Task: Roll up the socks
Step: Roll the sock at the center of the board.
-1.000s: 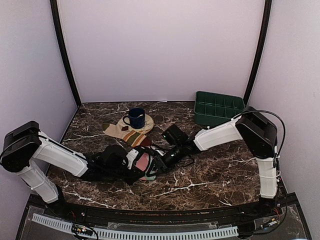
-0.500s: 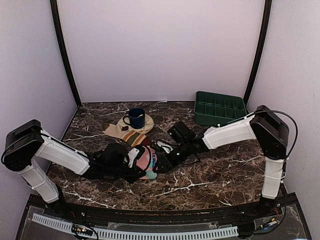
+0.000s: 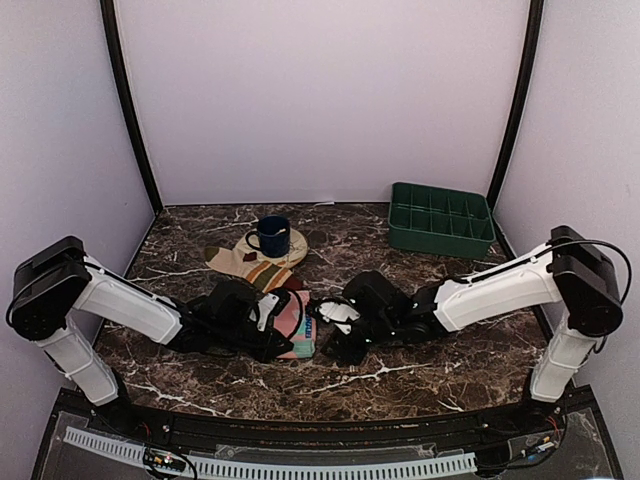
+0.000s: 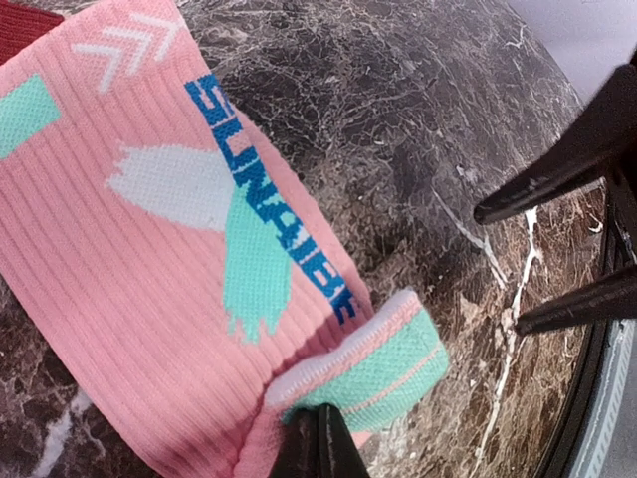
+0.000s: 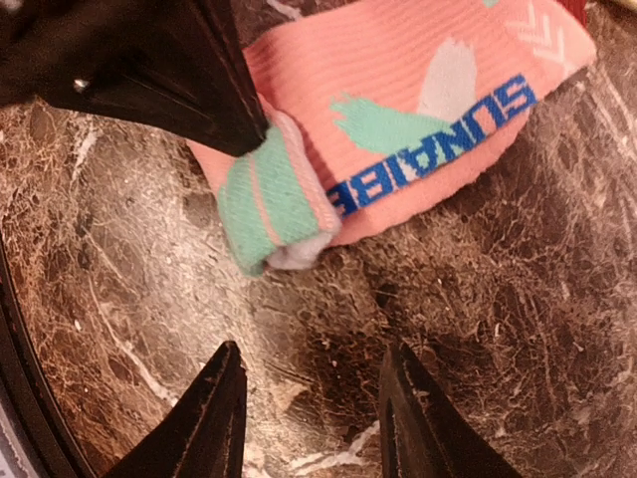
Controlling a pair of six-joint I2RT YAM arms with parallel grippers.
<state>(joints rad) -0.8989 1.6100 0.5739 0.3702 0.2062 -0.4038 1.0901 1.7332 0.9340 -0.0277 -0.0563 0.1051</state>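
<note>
A pink sock point(image 3: 292, 318) with blue lettering lies on the marble table, its teal end point(image 4: 388, 358) folded back over it. My left gripper point(image 4: 320, 423) is shut on that folded teal end; in the top view the left gripper point(image 3: 287, 342) sits at the sock's near edge. My right gripper point(image 5: 311, 383) is open and empty, just off the sock's teal end point(image 5: 264, 204), with bare table between its fingers. It shows in the top view point(image 3: 335, 338) to the right of the sock. A second sock point(image 3: 250, 264), cream with stripes, lies behind.
A blue mug point(image 3: 270, 236) stands on a round beige coaster. A green compartment tray point(image 3: 440, 218) sits at the back right. My right gripper's fingers point(image 4: 567, 169) show in the left wrist view, right of the sock.
My right gripper has drawn back to the right, off the pink sock, and stands open. My left gripper has stayed shut on the sock's folded end.
</note>
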